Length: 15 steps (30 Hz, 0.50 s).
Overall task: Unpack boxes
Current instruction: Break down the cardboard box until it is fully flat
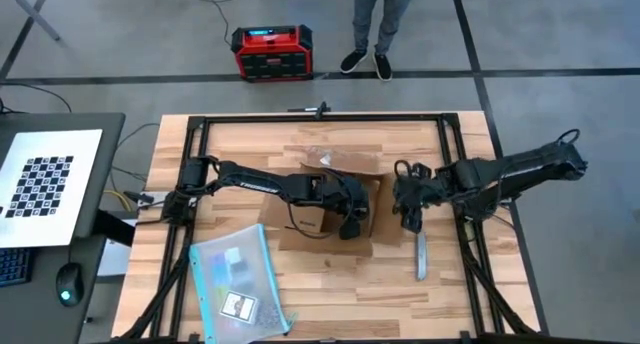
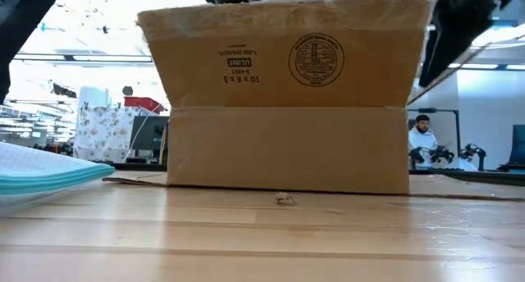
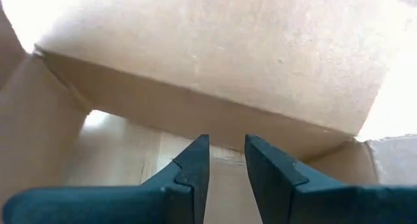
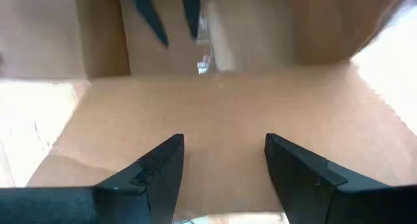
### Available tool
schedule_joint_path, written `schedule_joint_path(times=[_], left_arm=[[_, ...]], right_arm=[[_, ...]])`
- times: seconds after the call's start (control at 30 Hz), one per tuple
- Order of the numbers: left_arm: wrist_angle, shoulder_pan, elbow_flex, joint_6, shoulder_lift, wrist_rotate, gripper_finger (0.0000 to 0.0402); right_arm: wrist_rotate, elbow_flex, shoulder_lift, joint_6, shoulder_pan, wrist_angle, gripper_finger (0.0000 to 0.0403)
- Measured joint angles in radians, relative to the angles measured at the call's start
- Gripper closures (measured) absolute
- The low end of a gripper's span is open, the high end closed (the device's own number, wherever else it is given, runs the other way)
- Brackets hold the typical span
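Note:
The brown cardboard box [image 1: 330, 199] rests by its bottom on the table's middle, flaps open. In the low view its near flap [image 2: 287, 56] stands up, leaning toward the near edge. My left gripper [image 3: 227, 152] reaches from the left down into the box [image 3: 195, 68], its fingers a narrow gap apart with nothing between them; it sits near the box's near right corner [image 1: 350, 224]. My right gripper [image 1: 410, 216] hovers just right of the box, open and empty [image 4: 225, 159], over a flap [image 4: 221, 107]. The left fingers [image 4: 153, 19] show beyond that flap.
A grey bladed tool [image 1: 421, 256] lies on the table near my right gripper. A clear teal-edged pouch [image 1: 235, 279] lies at the near left. A red and black case [image 1: 268, 52] and a standing person [image 1: 378, 24] are on the floor beyond the far edge.

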Motion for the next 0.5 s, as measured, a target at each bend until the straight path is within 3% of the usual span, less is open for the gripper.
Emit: schedule_joint_path(times=[0.3,0.4,0.5], left_arm=[[-0.002,0.0,0.0,-0.01,-0.003,0.0,0.032],[-0.058,0.0,0.023,-0.011,-0.016,0.0,0.032],[-0.239,0.0,0.11,0.001,-0.041,-0.001,0.032]], right_arm=[[0.016,-0.307,0.001,0.064,-0.009,0.359,0.0198],[0.007,-0.343,0.0,0.075,-0.021,0.375,0.0198],[-0.031,-0.306,-0.019,0.077,-0.013,0.326,0.0198]])
